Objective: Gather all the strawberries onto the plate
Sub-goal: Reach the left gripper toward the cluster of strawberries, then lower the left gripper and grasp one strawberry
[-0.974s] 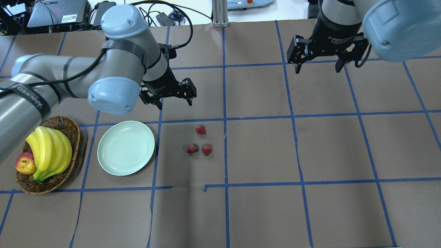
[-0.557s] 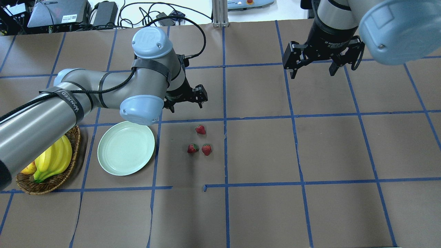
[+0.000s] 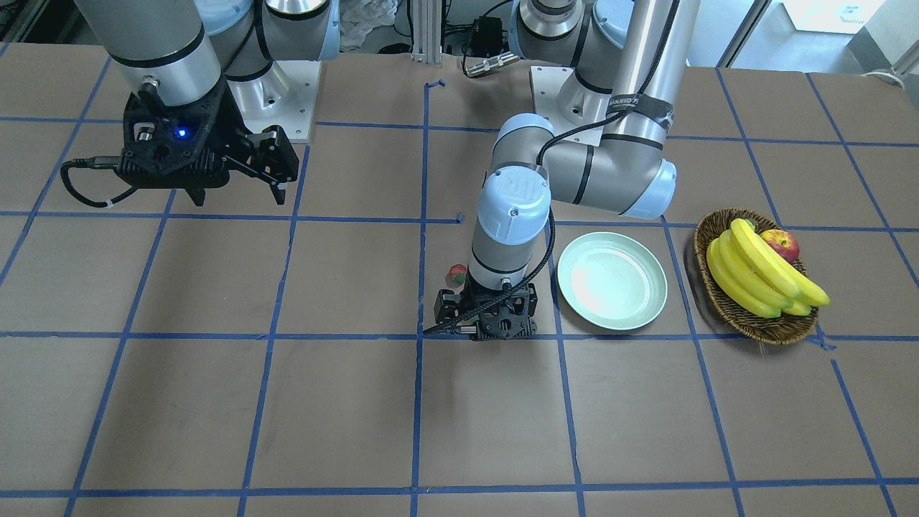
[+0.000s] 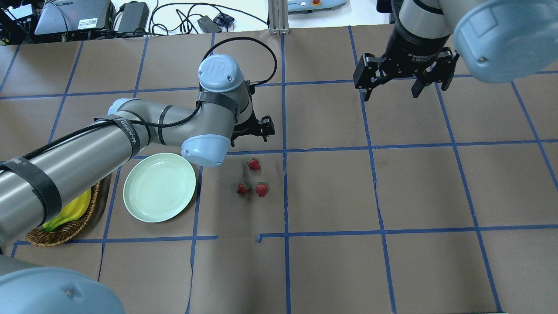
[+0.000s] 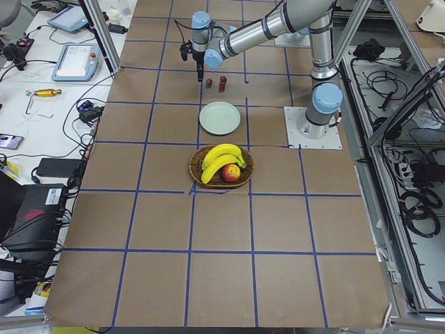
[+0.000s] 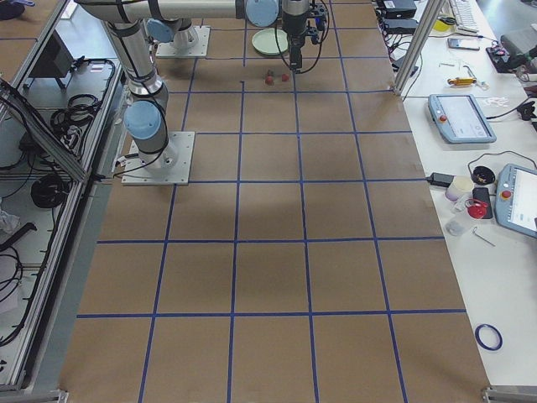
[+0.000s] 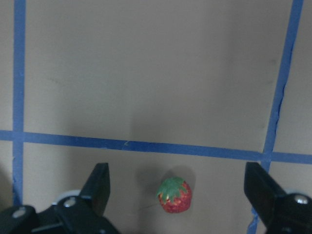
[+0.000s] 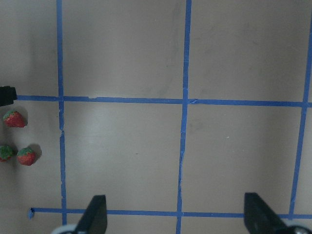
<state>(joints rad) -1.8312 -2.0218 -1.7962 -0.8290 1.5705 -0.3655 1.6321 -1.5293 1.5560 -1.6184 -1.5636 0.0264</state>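
Holds the left tool (image 4: 249, 135) spread wide just past the nearest strawberry (image 4: 253, 164), one of three loose on the bench (image 4: 331, 196) right of the plate (image 4: 159, 187). Holds the right tool (image 4: 389, 92), also spread, much farther off.

Two silver-grey UR5e arms with pale blue caps and black grippers.
The left arm (image 4: 78, 161) has round blue joint caps (image 4: 220, 72) with tiny screws and a UR logo. Black straps (image 4: 126, 133), one lettered in white, bind a black cable (image 4: 242, 38) to it. The right arm (image 4: 420, 19) looks alike, with a blue light (image 3: 181, 133) at its wrist. The left gripper (image 4: 249, 138) and right gripper (image 4: 389, 96) are matte black.
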